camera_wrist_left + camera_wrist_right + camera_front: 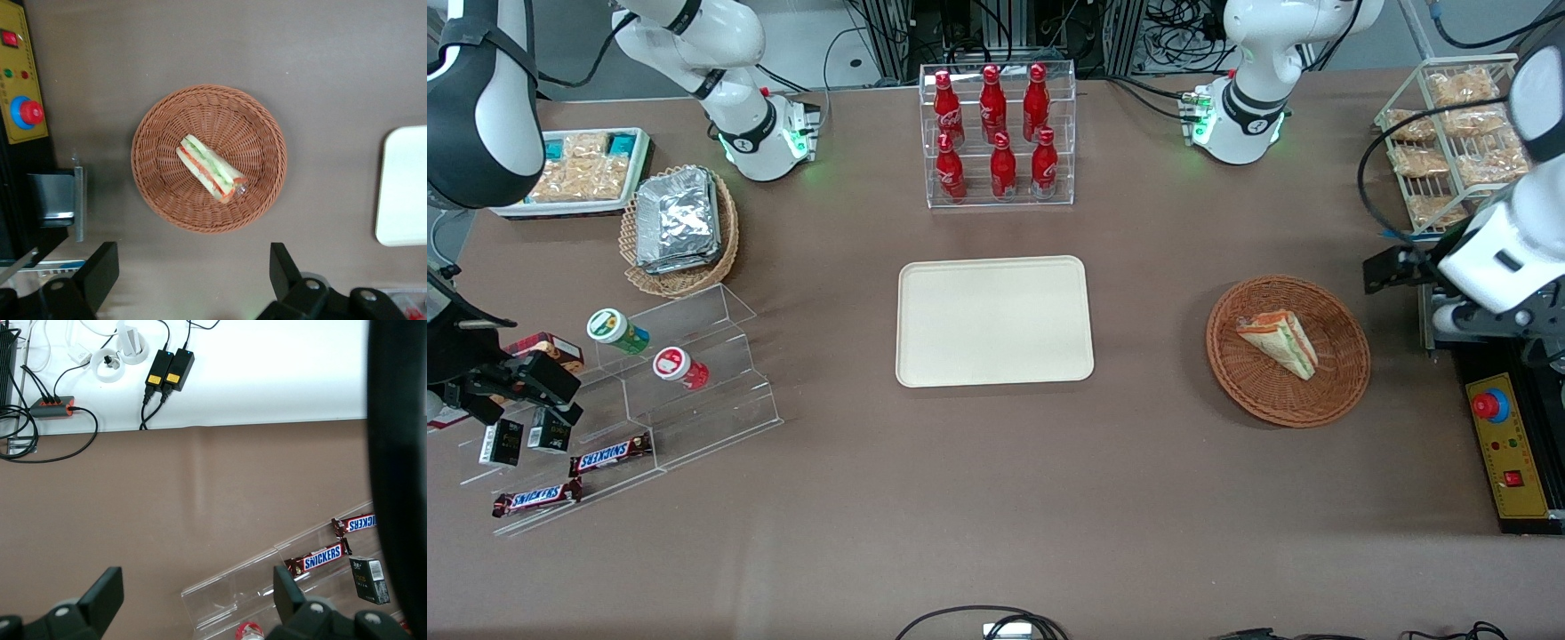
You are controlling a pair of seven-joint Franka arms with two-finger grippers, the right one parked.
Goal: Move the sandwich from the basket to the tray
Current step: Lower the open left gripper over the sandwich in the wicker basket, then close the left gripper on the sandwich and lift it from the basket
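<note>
The sandwich, a clear-wrapped bread wedge with orange, red and green filling, lies in the round reddish-brown wicker basket toward the working arm's end of the table. Both show in the left wrist view, the sandwich in the middle of the basket. The cream tray lies bare at the table's middle, and its edge shows in the left wrist view. My left gripper hangs open and empty well above the table beside the basket. In the left wrist view the gripper frames bare tabletop next to the basket's rim.
A black and yellow control box with a red button sits beside the basket at the working arm's table edge. A wire rack of bagged snacks stands farther from the front camera. A clear rack of red bottles stands past the tray.
</note>
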